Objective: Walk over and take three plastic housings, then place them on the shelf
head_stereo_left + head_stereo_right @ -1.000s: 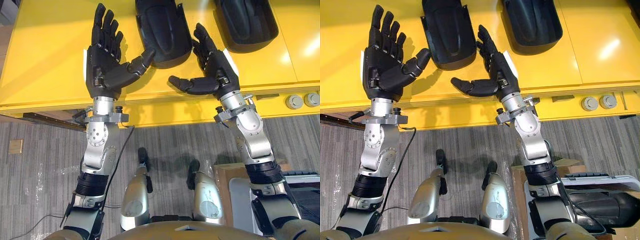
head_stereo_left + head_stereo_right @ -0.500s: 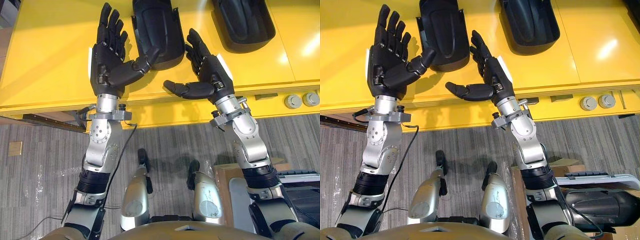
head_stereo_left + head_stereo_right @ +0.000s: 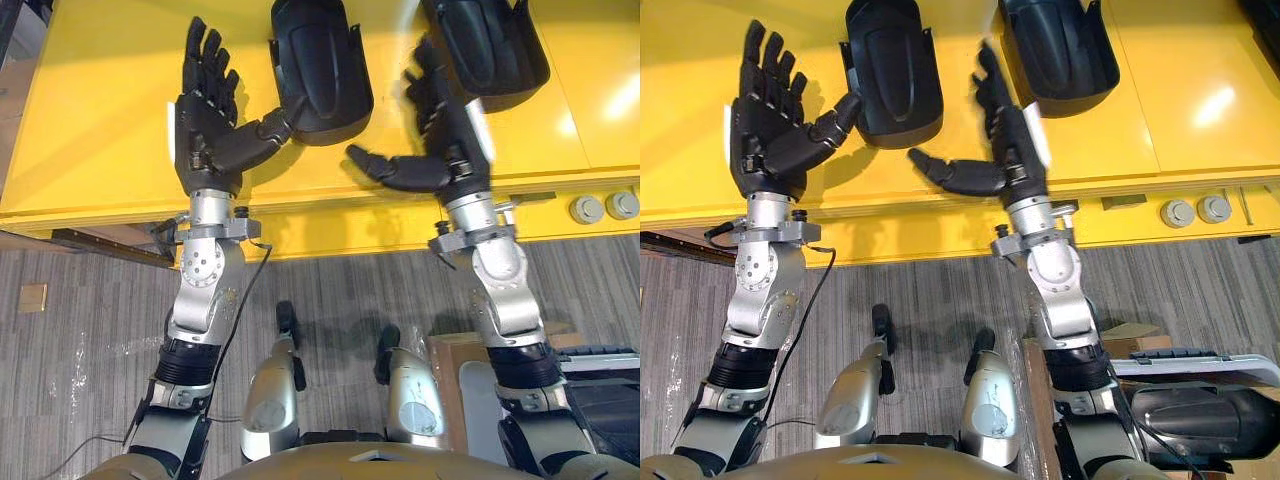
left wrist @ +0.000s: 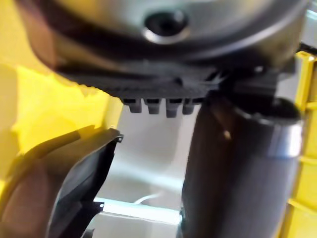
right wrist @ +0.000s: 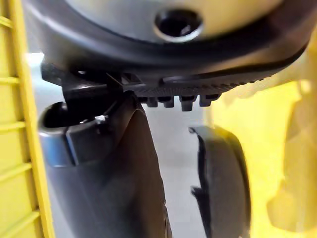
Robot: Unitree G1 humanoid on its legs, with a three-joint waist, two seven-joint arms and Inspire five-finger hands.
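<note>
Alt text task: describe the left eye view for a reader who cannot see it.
The open left robot hand and open right robot hand flank a black moulded plastic housing on a yellow table. A second black plastic housing lies to its right.

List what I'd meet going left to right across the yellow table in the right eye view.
The left hand, open → first black housing → right hand, open → second black housing → bare yellow table → grey round caps on its front edge.
</note>
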